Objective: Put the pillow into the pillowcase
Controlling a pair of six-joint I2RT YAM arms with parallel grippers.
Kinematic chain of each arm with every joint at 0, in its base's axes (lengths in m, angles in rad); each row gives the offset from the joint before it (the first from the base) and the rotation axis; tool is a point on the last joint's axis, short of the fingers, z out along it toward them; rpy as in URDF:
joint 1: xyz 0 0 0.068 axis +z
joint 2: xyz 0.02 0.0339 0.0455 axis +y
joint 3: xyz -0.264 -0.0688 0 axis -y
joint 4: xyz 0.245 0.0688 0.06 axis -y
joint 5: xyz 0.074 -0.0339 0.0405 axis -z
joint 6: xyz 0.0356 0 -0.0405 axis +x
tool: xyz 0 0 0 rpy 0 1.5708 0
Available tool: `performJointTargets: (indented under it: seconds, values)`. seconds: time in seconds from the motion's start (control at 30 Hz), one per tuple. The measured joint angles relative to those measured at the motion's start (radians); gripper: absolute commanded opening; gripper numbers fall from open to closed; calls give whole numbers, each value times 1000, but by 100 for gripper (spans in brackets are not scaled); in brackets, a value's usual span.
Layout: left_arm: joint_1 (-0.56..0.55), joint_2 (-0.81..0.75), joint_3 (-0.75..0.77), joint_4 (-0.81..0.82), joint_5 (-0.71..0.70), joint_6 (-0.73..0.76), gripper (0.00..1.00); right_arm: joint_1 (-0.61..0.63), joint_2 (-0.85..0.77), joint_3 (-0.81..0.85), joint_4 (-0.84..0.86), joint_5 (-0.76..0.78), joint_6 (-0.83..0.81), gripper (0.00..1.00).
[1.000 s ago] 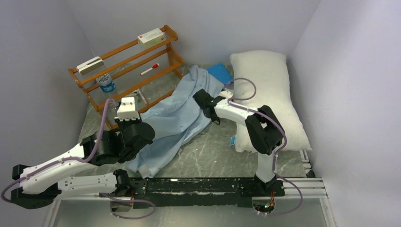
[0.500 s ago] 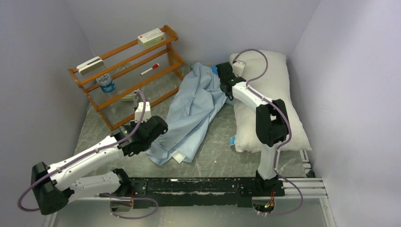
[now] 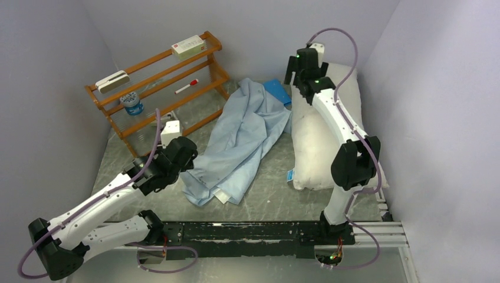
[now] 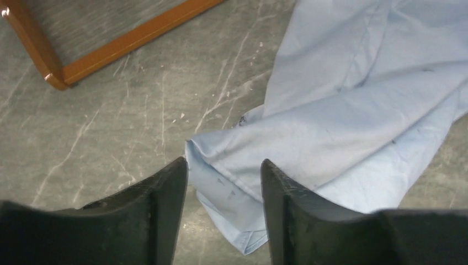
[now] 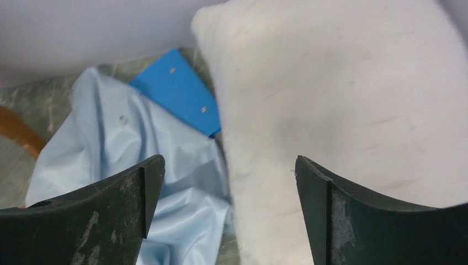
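The white pillow [image 3: 318, 138] lies lengthwise along the right wall, its blue tag [image 3: 290, 175] on the near left edge. To its left the pale-blue pillowcase [image 3: 239, 144] lies crumpled on the table. My left gripper [image 3: 187, 160] is open at the pillowcase's near left edge. In the left wrist view its fingers [image 4: 223, 165] straddle a corner of the pillowcase [image 4: 342, 121] below without pinching it. My right gripper [image 3: 299, 75] hangs open above the pillow's far end. The right wrist view shows that gripper [image 5: 229, 165] over the left edge of the pillow [image 5: 342, 105], with the pillowcase [image 5: 110, 143] beside it.
A wooden rack [image 3: 159, 76] stands at the back left, holding a white box [image 3: 188, 45], a marker [image 3: 186, 86] and a blue cup [image 3: 132, 104]. A stiff bright-blue sheet [image 3: 277, 91] lies between pillowcase and pillow. Walls close in on the left, back and right.
Both grippers were shut on the pillowcase and have opened, letting it drop. The right arm rose and swung to the pillow's far end. The left gripper stays by the cloth's near edge.
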Motion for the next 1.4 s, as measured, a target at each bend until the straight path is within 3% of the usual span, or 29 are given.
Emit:
performJointTargets:
  seconds: [0.1,0.13,0.33,0.57,0.9,1.0,1.13,1.2,1.23,1.4]
  values:
    - [0,-5,26,19,35,60,96,-45,30,70,-25,18,-21,97]
    - [0,-5,42,27,47,82,97,-53,42,87,-29,31,-26,97]
    - [1,-33,90,160,130,266,97,-86,169,246,-71,93,-53,100]
    - [0,-33,33,311,254,484,94,-114,296,380,-95,84,-108,100]
    - [0,-64,-74,383,429,605,93,-162,492,480,-113,67,-173,98]
    - [0,-66,-74,396,429,611,94,-170,530,484,-122,43,-180,82]
    - [0,-71,-74,397,428,615,93,-184,536,484,-132,20,-198,27]
    - [0,-86,-76,403,429,618,92,-190,536,484,-132,19,-214,6]
    - [0,-98,-79,408,431,621,91,-192,535,483,-132,19,-217,0]
    - [0,-147,-99,447,443,634,84,-180,481,425,-119,23,-274,0]
